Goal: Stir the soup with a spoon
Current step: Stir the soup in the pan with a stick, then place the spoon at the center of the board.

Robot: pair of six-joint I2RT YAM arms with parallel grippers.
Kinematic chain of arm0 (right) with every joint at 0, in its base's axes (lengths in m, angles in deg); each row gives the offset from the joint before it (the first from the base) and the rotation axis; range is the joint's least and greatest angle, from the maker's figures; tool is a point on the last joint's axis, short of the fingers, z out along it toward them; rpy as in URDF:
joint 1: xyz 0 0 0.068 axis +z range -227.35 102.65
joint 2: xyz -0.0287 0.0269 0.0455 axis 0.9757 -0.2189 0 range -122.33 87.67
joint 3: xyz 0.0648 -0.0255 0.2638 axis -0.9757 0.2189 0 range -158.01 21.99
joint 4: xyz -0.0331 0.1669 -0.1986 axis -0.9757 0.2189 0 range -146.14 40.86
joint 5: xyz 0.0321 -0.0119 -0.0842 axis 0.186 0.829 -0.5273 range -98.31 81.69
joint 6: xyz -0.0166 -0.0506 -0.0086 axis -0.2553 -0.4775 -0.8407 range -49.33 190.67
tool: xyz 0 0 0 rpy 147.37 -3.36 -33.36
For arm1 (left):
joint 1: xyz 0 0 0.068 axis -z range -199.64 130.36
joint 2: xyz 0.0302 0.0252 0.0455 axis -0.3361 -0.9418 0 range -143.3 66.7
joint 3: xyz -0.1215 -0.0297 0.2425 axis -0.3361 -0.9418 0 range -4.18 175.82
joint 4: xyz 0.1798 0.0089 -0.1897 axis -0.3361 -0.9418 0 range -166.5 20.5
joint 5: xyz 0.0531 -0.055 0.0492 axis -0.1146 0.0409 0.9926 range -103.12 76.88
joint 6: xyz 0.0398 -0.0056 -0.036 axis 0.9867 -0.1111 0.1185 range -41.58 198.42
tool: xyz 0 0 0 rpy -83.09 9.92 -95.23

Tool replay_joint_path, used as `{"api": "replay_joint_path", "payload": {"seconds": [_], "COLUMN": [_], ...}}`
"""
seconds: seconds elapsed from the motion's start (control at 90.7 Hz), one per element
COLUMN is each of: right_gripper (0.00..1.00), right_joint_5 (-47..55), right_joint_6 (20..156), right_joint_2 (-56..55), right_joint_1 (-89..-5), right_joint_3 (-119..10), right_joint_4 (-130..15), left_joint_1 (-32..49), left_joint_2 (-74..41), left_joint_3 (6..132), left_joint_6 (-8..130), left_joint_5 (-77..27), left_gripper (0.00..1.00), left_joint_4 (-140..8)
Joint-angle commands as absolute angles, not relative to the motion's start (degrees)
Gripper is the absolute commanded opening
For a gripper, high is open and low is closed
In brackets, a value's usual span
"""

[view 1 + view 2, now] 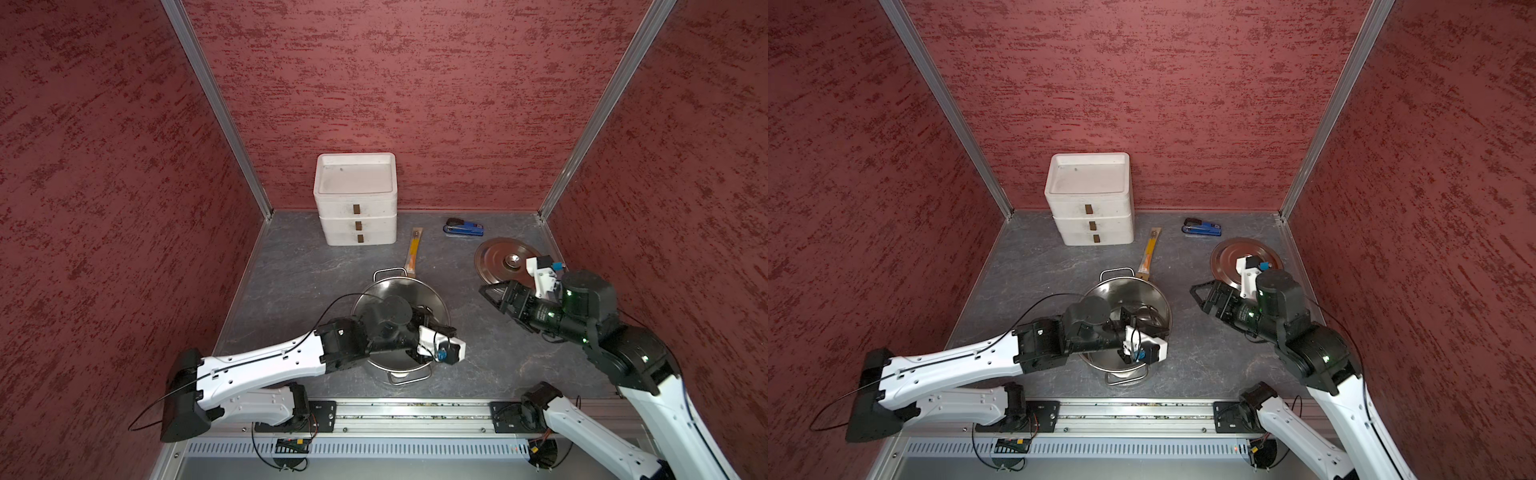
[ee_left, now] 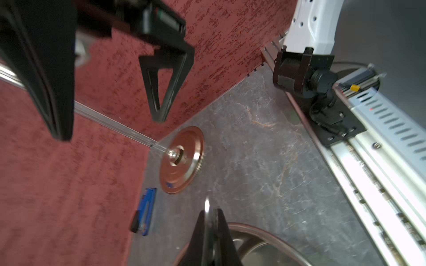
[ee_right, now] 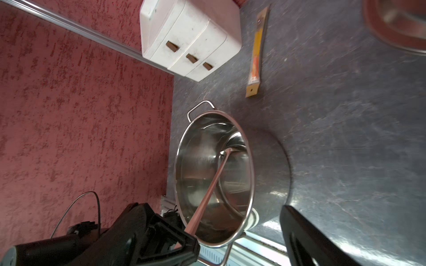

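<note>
The steel pot [image 1: 395, 286] [image 1: 1121, 291] stands at the front middle of the grey table; no soup shows inside it. My left arm reaches over the pot. My left gripper [image 2: 211, 210] [image 1: 426, 316] is shut on the thin metal handle of the spoon [image 3: 212, 184]. The spoon leans across the pot [image 3: 200, 147] with its small bowl down against the far inner wall. My right gripper [image 1: 488, 297] [image 1: 1198, 293] [image 3: 241, 226] hangs open to the right of the pot, apart from it, with nothing between its fingers.
A flat steel lid [image 1: 498, 257] [image 2: 182, 161] lies at the right, partly under my right wrist. A blue stapler [image 1: 463, 227] and an orange-yellow stick [image 1: 413, 249] lie behind the pot. A white drawer unit [image 1: 355, 199] stands against the back wall. Red walls close three sides.
</note>
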State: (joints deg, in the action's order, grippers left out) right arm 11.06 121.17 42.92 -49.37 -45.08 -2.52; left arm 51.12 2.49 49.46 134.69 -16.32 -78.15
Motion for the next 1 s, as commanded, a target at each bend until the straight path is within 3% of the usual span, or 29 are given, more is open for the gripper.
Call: {"api": "replay_joint_path", "payload": {"seconds": [0.0,0.088,0.298,0.474,0.661,0.849,0.992], "right_gripper": [0.92,0.87,0.80,0.76,0.73,0.69,0.60], "right_joint_5": [29.0,39.3,49.2,50.0,47.8,45.0,43.3], "right_joint_6": [123.9,123.3,132.3,143.0,139.1,139.3,140.3], "right_joint_2": [37.1,32.7,30.7,29.6,26.9,25.7,24.8], "right_joint_1": [-49.1,-49.0,-48.7,-47.5,-45.3,-43.4,-40.1], "right_joint_3": [-46.2,-48.1,-47.3,-46.3,-49.5,-48.0,-46.8], "right_joint_4": [-11.2,-12.3,-22.7,-39.0,-32.7,-35.7,-40.1], "left_joint_1": [54.0,54.7,57.0,59.9,62.0,64.0,64.0], "left_joint_2": [5.1,5.9,8.3,11.0,12.2,12.3,12.5], "left_joint_3": [47.2,47.3,47.8,48.6,50.3,52.5,52.6], "left_joint_6": [155.7,162.0,170.5,175.1,177.3,177.3,176.5], "left_joint_5": [-4.7,-1.0,2.8,5.1,5.9,5.7,5.6], "left_gripper": [0.00,0.00,0.00,0.00,0.00,0.00,0.00], "left_joint_4": [-75.9,-76.0,-72.5,-71.7,-70.0,-69.5,-70.3]}}
